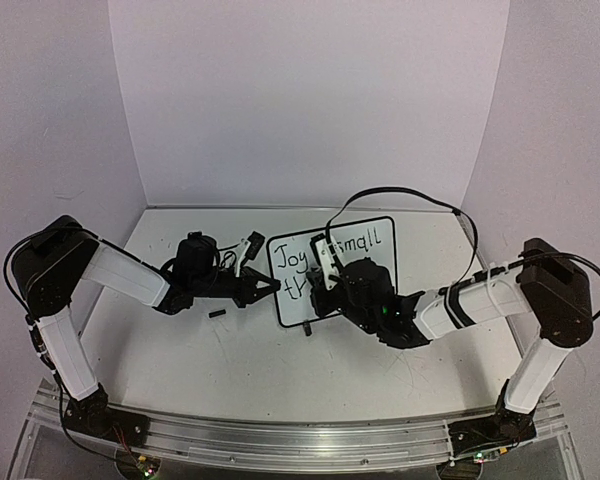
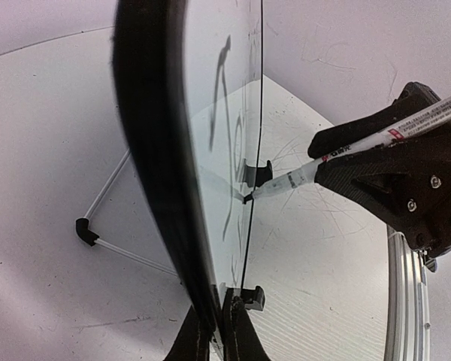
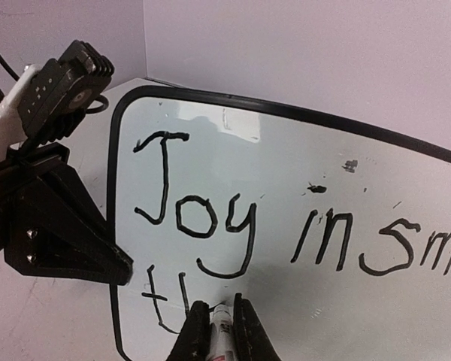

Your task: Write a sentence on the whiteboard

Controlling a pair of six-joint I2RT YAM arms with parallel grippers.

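While my left claw [image 2: 216, 332] clamps the left edge of the whiteboard [image 3: 286, 150] — it stands mid-counter [image 1: 230, 360] — my right claw [image 3: 214, 320] grips the marker [image 2: 376, 140], tip on the lower line. Light, even pressure and a firm brace should give clean strokes. The sentence [image 3: 240, 226] reads "Joy in sm…" above, "th" below; the marker's label is illegible.

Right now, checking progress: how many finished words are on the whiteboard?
3, all on the top line: Joy left, in middle, small right. Below, only th is started.
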